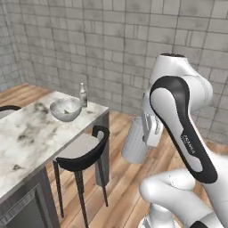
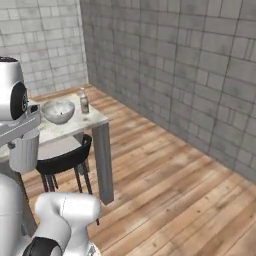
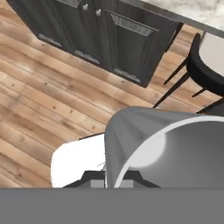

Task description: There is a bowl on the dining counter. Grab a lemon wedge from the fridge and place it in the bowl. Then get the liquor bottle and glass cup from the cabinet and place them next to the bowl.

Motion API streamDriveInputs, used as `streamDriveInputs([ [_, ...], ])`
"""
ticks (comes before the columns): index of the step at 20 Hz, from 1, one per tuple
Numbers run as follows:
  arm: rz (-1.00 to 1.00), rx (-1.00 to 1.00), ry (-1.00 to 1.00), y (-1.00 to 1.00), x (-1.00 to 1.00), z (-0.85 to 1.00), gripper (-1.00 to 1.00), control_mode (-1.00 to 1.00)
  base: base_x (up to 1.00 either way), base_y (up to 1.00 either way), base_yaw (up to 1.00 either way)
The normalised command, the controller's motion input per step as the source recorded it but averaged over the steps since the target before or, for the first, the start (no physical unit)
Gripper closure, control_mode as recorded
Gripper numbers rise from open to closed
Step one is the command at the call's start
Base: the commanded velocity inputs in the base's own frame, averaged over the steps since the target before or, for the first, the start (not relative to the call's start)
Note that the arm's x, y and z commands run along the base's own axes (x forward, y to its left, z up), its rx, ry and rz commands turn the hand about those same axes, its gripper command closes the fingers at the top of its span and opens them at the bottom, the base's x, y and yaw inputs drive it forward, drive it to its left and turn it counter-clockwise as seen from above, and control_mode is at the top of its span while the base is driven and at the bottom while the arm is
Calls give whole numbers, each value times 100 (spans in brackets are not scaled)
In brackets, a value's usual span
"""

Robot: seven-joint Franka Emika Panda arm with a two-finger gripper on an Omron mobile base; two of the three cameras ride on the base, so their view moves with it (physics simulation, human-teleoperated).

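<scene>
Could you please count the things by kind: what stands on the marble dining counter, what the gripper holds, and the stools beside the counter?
Bowl on the dining counter: 1
Liquor bottle beside the bowl: 1
Glass cup held in the gripper: 1
Stool at the counter: 1 whole, and part of another at the frame's edge
Total: 4 whole things, plus the partial stool
</scene>
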Motion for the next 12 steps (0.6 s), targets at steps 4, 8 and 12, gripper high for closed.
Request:
streamDriveInputs([
  [4, 0, 0, 0, 0, 0, 0, 100, 100, 100, -17, 65],
  [8, 0, 0, 0, 0, 0, 0, 100, 100, 100, -18, 65],
  [12, 0, 0, 0, 0, 0, 0, 100, 100, 98, -14, 62],
])
